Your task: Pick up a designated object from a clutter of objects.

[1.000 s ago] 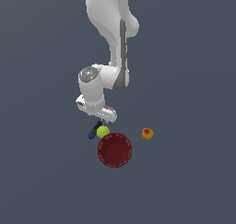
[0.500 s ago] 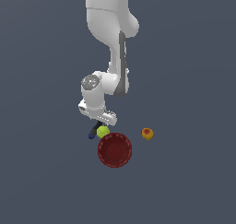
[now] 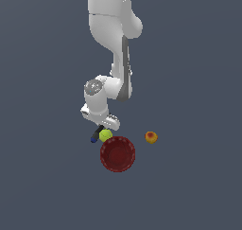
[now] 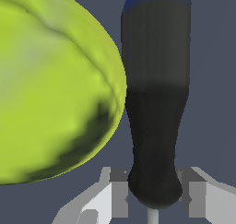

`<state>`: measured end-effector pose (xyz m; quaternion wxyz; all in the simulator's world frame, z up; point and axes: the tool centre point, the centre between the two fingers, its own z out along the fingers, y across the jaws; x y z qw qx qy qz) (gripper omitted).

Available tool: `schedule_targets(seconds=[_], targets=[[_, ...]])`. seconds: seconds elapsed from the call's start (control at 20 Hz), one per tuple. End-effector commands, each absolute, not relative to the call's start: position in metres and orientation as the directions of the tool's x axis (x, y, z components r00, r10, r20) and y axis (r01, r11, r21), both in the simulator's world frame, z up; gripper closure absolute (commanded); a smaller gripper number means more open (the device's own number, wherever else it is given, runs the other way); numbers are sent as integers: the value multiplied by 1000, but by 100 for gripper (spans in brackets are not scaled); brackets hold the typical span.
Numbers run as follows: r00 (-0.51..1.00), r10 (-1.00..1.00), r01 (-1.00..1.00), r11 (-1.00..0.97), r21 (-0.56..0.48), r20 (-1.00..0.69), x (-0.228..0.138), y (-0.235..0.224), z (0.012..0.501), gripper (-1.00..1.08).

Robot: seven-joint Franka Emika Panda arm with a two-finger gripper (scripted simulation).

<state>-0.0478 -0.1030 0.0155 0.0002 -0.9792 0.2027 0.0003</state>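
Exterior view: hand (image 3: 100, 128) down low on the desk (image 3: 47, 177), right over the black-and-blue tool (image 3: 96, 136), wedged beside the yellow-green ball (image 3: 106, 135), just beyond the red bowl (image 3: 117, 154); orange-red fruit (image 3: 151, 137) well apart, right. Wrist view: fingers (image 4: 199, 197) straddling the tool's handle (image 4: 156, 103), narrow gaps either side — not clamped yet. Ball (image 4: 55, 80) crowding close, hence the tight approach.

Exterior view: high, distant, angled down on the arm and the surface (image 3: 42, 186). Wrist view: very close, looking past the tool (image 4: 153, 197). Shared: yellow-green ball (image 3: 105, 135) (image 4: 50, 85), black-handled screwdriver (image 3: 97, 134) (image 4: 156, 103).
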Motion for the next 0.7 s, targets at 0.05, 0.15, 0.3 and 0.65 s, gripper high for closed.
schedule_targets(seconds=[0.05,0.15,0.3,0.65], targets=[[918,-397,-397,-918,0,0,-48,-103,15,108],[918,-397,-397,-918,0,0,-48,-103,15,108],[918,-397,-397,-918,0,0,-48,-103,16,108],[918,-398,-398,-918,-1,0,-49,-105,30,108]])
